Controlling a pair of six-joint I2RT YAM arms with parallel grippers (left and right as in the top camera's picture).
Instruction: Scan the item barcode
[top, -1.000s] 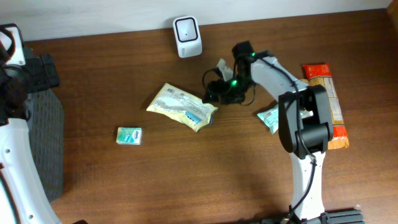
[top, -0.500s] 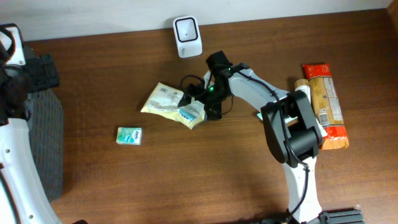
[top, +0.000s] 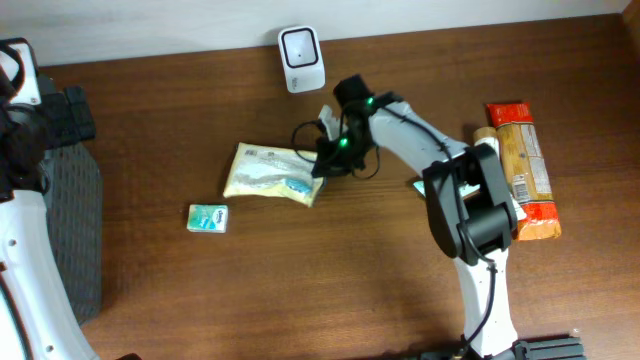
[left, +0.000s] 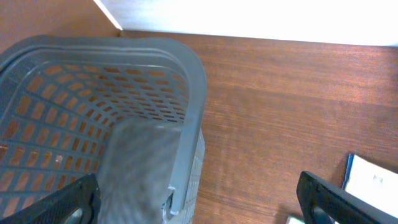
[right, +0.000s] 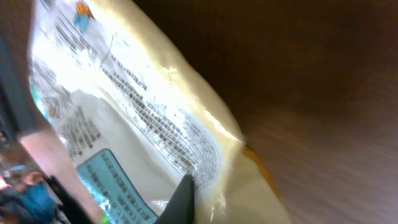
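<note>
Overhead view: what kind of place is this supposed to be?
Probably a mock shop checkout on a wooden table: a small white scanner at the far edge, sealed snack packets like the pale yellow packet and orange packet, and a grey mesh basket.

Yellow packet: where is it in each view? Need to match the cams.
Overhead: yellow packet left of centre, between the white scanner and the small box.
Left wrist: not clearly in it; a pale corner at the lower right edge cannot be identified.
Right wrist: fills the left and centre, very close.
Shared landmark: the brown wooden table, in all three.
</note>
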